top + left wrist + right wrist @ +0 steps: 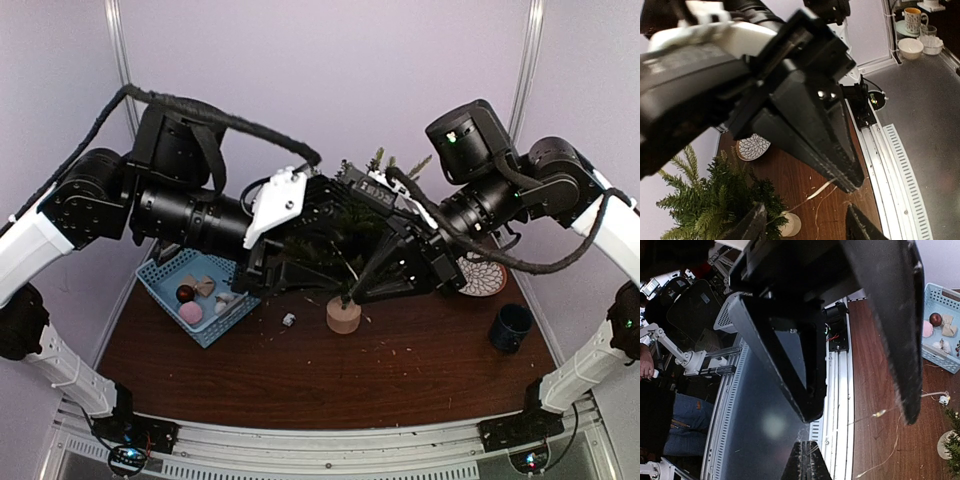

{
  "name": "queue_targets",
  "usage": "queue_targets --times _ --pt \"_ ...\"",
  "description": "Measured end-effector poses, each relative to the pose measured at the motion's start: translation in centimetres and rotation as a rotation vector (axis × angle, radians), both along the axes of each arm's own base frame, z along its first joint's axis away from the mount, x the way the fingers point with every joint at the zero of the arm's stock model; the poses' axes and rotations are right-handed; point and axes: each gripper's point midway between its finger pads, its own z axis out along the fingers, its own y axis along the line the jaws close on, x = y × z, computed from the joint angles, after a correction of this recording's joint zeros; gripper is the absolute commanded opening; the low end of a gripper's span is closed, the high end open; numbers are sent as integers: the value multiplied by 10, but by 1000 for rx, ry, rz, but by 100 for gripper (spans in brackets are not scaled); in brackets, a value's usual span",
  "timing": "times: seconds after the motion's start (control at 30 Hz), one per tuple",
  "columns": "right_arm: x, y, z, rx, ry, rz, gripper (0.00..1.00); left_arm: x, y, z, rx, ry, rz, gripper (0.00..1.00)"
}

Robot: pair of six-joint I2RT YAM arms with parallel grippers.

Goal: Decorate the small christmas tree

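Dark-green small christmas tree (710, 205) standing upright, long axis vertical, left gripper (806, 212) apart, right gripper (805, 452) closed

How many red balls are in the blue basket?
1. The red ball lies in the blue basket, beside a pink ornament; the left arm may hide others.

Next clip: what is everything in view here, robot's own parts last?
small christmas tree: one, dark green, pale round base, table centre
basket: one, blue, table left
ornaments: several, red, pink, pale, in the basket
coaster: one, white with dark pattern, table right
mug: one, dark blue, right front
wire: one, thin, pale, by the tree
table: one, brown wood
left hand: black, open, at the tree
right hand: black, shut, at the tree
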Motion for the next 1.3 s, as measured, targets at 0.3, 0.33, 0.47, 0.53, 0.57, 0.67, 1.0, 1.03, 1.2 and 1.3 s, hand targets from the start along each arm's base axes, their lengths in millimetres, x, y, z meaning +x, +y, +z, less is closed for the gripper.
queue_targets --times 0.3,0.33,0.47,0.53,0.57,0.67,1.0,1.03,1.2,1.3 --pt "-10 -8 12 38 21 22 0 -6 -15 -11 51 -116 -52 27" --pt "-10 -8 12 38 22 23 0 -5 -16 -11 51 -128 -57 23" --pt "-9 -9 12 39 21 20 0 -3 -19 -11 56 -155 -62 0" --pt "-7 -9 12 39 19 16 0 -2 -19 -12 59 -165 -57 0" --pt "-5 -9 12 39 19 11 6 -1 -19 -12 60 -173 -55 0" --pt "2 -12 12 48 16 -11 47 1 -19 -11 60 -168 -41 0" --pt "37 -38 26 195 -24 -228 79 26 -21 16 -70 -63 154 0" --pt "38 -41 28 212 -33 -244 79 29 -21 20 -87 -49 174 0" --pt "44 -51 31 268 -71 -319 78 41 -13 42 -189 16 252 0" --pt "50 -51 25 270 -78 -353 75 44 -7 55 -241 43 274 0"
